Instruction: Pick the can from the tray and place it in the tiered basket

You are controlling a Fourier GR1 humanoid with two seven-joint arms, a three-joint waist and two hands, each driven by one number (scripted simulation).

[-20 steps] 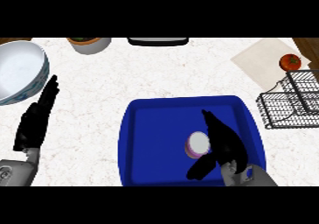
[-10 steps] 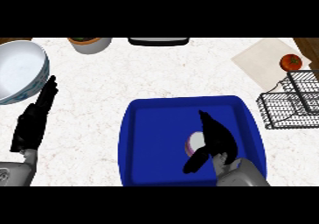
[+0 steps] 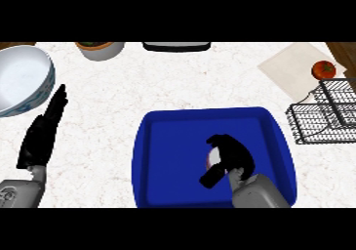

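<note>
So the blue tray (image 3: 166,141) sits at lower centre of the frame, and the can (image 3: 213,156) is inside it, toward the right half, mostly hidden. The right hand (image 3: 231,155) is down over it with fingers curled round the top and thumb on the lower left side, so only a pale sliver of the can peeks out.

The tiered basket (image 3: 326,113), black wire, is at the right edge, just beside the tray's upper right corner but not touching. Can't tell if anything's in it.

Upper right there's a pale cutting board (image 3: 292,66) with a tomato (image 3: 324,70) on it, right above the basket. A big white bowl (image 3: 16,79) takes the upper left, a small pot (image 3: 100,49) and a dark appliance (image 3: 176,46) line the top edge.

Left hand (image 3: 44,134) rests on the counter at left, fingers straight and pressed together, pointing up toward the bowl.
</note>
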